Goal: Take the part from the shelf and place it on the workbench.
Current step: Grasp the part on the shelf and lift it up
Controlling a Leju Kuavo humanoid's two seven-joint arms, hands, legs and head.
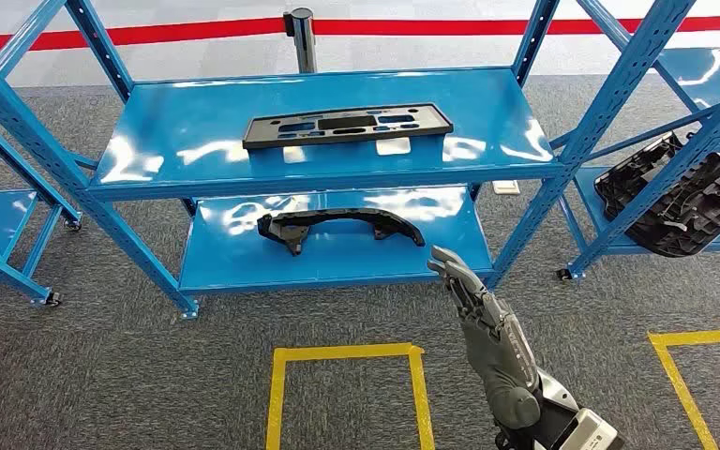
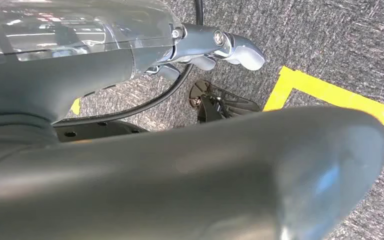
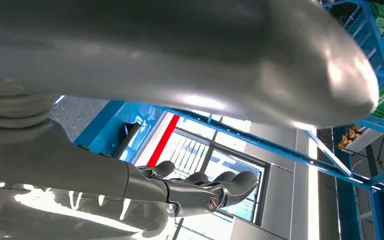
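Note:
A flat black rectangular part (image 1: 347, 125) with cut-outs lies on the top board of the blue shelf (image 1: 197, 112). On the lower board (image 1: 244, 267) lies a curved black part (image 1: 337, 225). My right hand (image 1: 487, 323) is raised in front of the shelf's right front post, its fingers stretched out just right of and below the curved part's end, touching nothing. In the right wrist view its dark fingers (image 3: 205, 192) hold nothing. My left hand (image 2: 220, 47) hangs over the carpet with nothing in it, fingers extended.
A second blue rack at the right holds a large black ribbed part (image 1: 684, 202). Yellow tape squares (image 1: 342, 354) mark the grey carpet in front of the shelf. A red barrier belt (image 1: 197, 34) and a grey post (image 1: 302, 37) stand behind it.

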